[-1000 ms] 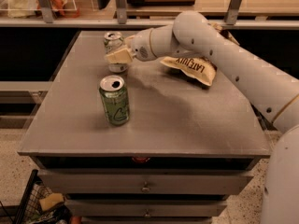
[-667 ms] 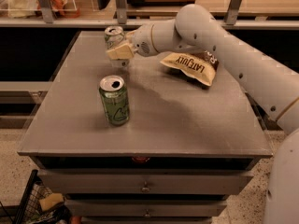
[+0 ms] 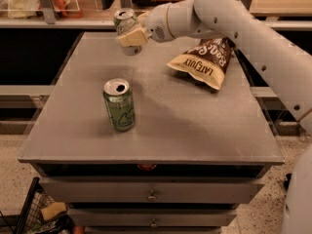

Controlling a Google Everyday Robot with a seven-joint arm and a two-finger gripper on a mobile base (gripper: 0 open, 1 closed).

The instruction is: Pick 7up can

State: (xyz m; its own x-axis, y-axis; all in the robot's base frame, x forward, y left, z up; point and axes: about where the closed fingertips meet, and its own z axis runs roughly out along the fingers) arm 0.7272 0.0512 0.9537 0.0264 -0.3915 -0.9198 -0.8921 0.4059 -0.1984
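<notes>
My fingers [image 3: 132,37] clamp the small silver-and-green 7up can [image 3: 125,19] above the grey metal desk [image 3: 195,130], where an opened all-green can [image 3: 119,106] and a brown crisp bag [image 3: 204,62] rest.

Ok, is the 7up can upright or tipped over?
Upright, leaning slightly: the 7up can shows its silver top upward, the gripper clamped on its body over the table's far side.

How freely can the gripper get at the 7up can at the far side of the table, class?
Yes, it seems so: the gripper looks closed round the 7up can. The green can and the chip bag sit apart and block nothing.
</notes>
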